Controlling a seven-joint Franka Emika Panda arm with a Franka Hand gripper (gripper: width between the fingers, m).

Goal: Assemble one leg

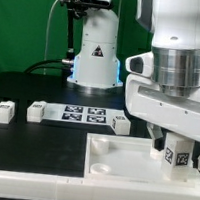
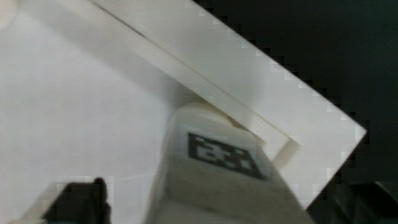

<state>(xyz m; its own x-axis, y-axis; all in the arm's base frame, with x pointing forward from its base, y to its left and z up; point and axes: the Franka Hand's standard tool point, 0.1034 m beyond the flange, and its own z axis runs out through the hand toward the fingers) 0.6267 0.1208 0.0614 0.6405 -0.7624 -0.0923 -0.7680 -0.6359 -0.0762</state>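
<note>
My gripper [image 1: 174, 157] is open around a white leg [image 1: 172, 153] with a black-and-white tag on its face. The leg is upright over the far right part of the large flat white plate [image 1: 129, 180]. In the wrist view the leg [image 2: 222, 160] sits between my dark fingers [image 2: 79, 203], its lower end near a raised corner rim of the plate [image 2: 89, 100]. I cannot tell whether the leg touches the plate.
The marker board [image 1: 83, 113] lies behind the plate. Three loose white legs lie by it: two on the exterior view's left [image 1: 3, 110] [image 1: 37, 108] and one to its right [image 1: 123, 122]. The robot base [image 1: 96, 57] stands at the back.
</note>
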